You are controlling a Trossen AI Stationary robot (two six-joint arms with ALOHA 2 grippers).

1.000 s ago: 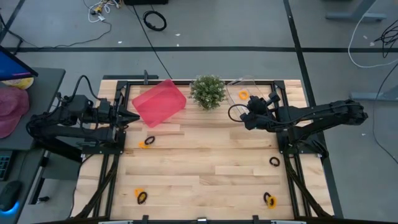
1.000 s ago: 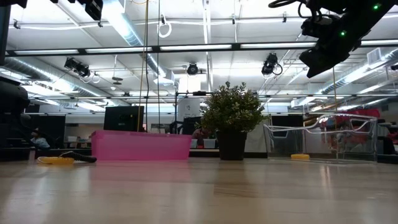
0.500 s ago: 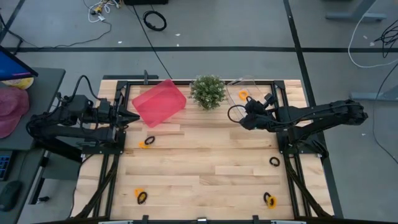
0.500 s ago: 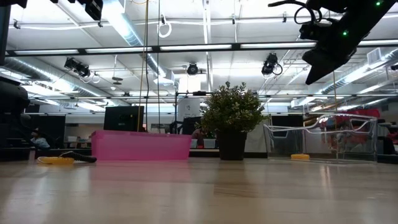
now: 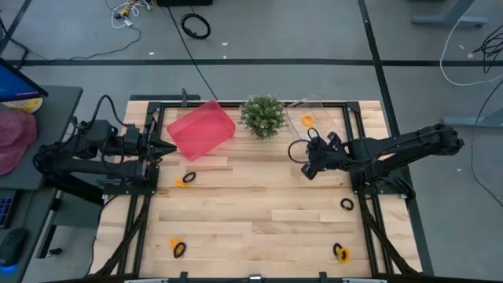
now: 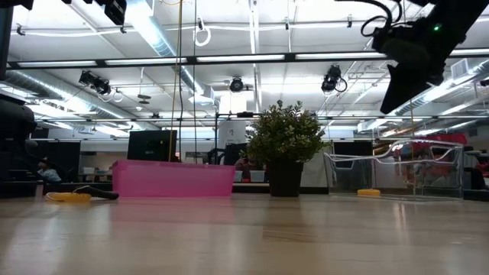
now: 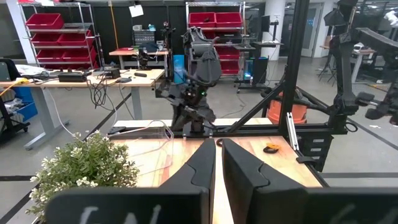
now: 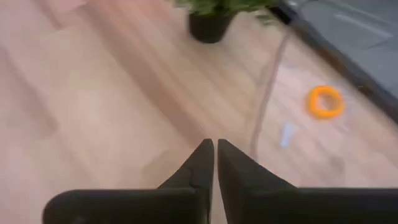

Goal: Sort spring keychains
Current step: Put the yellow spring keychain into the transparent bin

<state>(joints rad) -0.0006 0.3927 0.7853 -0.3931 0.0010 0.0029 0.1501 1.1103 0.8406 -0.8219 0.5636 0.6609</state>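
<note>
Several small spring keychains lie flat on the wooden table: an orange and black one (image 5: 185,180) left of centre, a black one (image 5: 346,204) at the right, two orange and black ones (image 5: 178,248) (image 5: 339,252) near the front edge. Another orange one (image 5: 307,119) (image 8: 326,101) lies inside the clear container (image 5: 317,110). My right gripper (image 5: 308,171) (image 8: 214,147) hangs shut above bare wood, slanting down, near that container and holding nothing. My left gripper (image 5: 170,147) (image 7: 217,148) stays shut and level at the table's left, beside the pink bin (image 5: 201,129).
A potted plant (image 5: 262,115) stands at the far middle between the pink bin and the clear container. Black frame rails (image 5: 363,196) run along the table's left and right sides. The table's middle is bare wood (image 5: 259,196).
My right gripper has swung a little toward the table's near edge, rolling and tipping from nearly level to a downward slant. It has stayed shut. No keychain has moved.
</note>
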